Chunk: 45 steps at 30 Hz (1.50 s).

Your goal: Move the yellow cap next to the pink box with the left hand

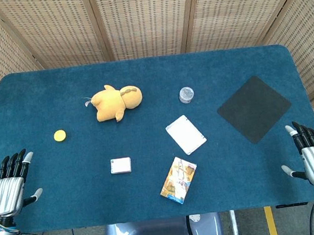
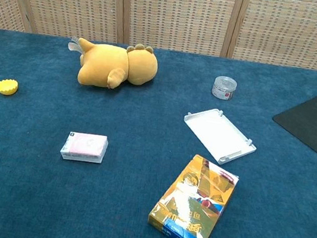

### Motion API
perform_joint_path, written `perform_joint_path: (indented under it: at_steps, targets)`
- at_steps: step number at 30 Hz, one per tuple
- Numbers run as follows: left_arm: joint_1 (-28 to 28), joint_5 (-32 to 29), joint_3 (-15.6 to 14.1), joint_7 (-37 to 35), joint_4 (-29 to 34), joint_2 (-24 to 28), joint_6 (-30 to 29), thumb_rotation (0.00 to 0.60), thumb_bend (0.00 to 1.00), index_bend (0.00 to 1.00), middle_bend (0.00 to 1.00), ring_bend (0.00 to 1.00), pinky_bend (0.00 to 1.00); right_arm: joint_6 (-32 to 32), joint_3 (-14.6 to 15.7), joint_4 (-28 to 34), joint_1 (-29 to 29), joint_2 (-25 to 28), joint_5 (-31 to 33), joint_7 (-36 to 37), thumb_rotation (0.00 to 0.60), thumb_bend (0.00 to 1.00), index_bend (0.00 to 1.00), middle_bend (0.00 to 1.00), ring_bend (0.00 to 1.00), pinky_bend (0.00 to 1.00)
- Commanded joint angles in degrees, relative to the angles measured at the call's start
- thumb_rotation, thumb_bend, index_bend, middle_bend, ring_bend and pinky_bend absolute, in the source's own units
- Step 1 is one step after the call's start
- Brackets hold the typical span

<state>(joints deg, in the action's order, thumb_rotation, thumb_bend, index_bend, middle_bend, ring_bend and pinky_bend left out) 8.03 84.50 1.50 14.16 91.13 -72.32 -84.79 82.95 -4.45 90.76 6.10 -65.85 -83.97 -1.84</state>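
Observation:
The yellow cap [image 1: 60,135] [image 2: 6,87] lies flat on the blue table at the left. The pink box [image 1: 120,165] [image 2: 84,146] lies to the right of it and nearer the front edge, well apart from the cap. My left hand [image 1: 10,186] hovers above the table's front left corner, fingers straight and spread, holding nothing. It is nearer the front than the cap and to its left. My right hand [image 1: 313,156] hovers above the front right corner, also flat with spread fingers and empty. Neither hand shows in the chest view.
A yellow plush toy [image 1: 115,102] lies behind the cap, toward the middle. A small round clear jar [image 1: 186,95], a white tray [image 1: 185,134], a colourful packet [image 1: 179,179] and a dark mat [image 1: 254,108] occupy the middle and right.

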Motion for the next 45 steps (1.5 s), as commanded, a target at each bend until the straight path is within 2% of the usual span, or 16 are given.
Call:
perform_joint_path:
  at_steps: [1, 13, 22, 28, 30, 31, 32, 37, 45]
  targets:
    - [0.0, -0.1, 0.0, -0.1, 0.1, 0.1, 0.1, 0.600, 0.18, 0.00, 0.00, 0.00, 0.00, 0.0, 0.0, 0.0, 0.0, 0.0, -0.1, -0.1, 0.600, 0.00, 0.06, 0.00, 0.00, 0.07]
    - [0.0, -0.2, 0.0, -0.9, 0.4, 0.6, 1.1, 0.600, 0.18, 0.00, 0.00, 0.00, 0.00, 0.4, 0.2, 0.6, -0.2, 0.3, -0.5, 0.3, 0.600, 0.00, 0.06, 0.00, 0.00, 0.07]
    - [1.2, -3.0, 1.9, -2.4, 0.6, 1.2, 3.4, 0.600, 0.18, 0.00, 0.00, 0.00, 0.00, -1.1, -0.3, 0.0, 0.1, 0.5, 1.2, 1.8, 0.600, 0.00, 0.06, 0.00, 0.00, 0.07]
    - [3.8, -5.8, 4.3, -1.6, 1.0, 2.1, 7.0, 0.600, 0.18, 0.00, 0.00, 0.00, 0.00, -2.3, -0.5, -0.8, 0.4, 0.5, 2.0, 2.6, 0.600, 0.00, 0.06, 0.00, 0.00, 0.07]
    - [5.7, -7.5, 5.9, -1.4, 1.5, 2.8, 9.5, 0.600, 0.18, 0.00, 0.00, 0.00, 0.00, -2.7, -0.6, -1.0, 0.6, 0.4, 2.3, 2.8, 0.600, 0.00, 0.06, 0.00, 0.00, 0.07]
    - [8.9, -9.8, 8.3, -1.8, 1.3, 3.5, 13.8, 0.600, 0.18, 0.00, 0.00, 0.00, 0.00, -3.4, -0.6, -1.4, 0.9, 0.2, 2.7, 2.7, 0.600, 0.00, 0.06, 0.00, 0.00, 0.07]
    - [10.7, -11.9, 9.5, -2.0, 1.0, 4.0, 16.9, 0.600, 0.18, 0.00, 0.00, 0.00, 0.00, -3.6, -0.6, -1.6, 1.0, 0.1, 2.8, 2.7, 0.600, 0.00, 0.06, 0.00, 0.00, 0.07]
    - [17.3, -19.3, 13.1, -0.4, -2.9, 3.9, 26.1, 0.600, 0.18, 0.03, 0.00, 0.00, 0.00, -4.6, -0.5, -2.2, 1.3, -0.4, 3.3, 2.3, 0.600, 0.00, 0.06, 0.00, 0.00, 0.07]
    - [24.9, -28.6, 14.7, 1.2, -12.0, 0.6, 37.2, 0.600, 0.19, 0.18, 0.00, 0.00, 0.00, -5.4, -0.5, -2.8, 1.6, -1.0, 3.9, 1.9, 0.600, 0.00, 0.06, 0.00, 0.00, 0.07]
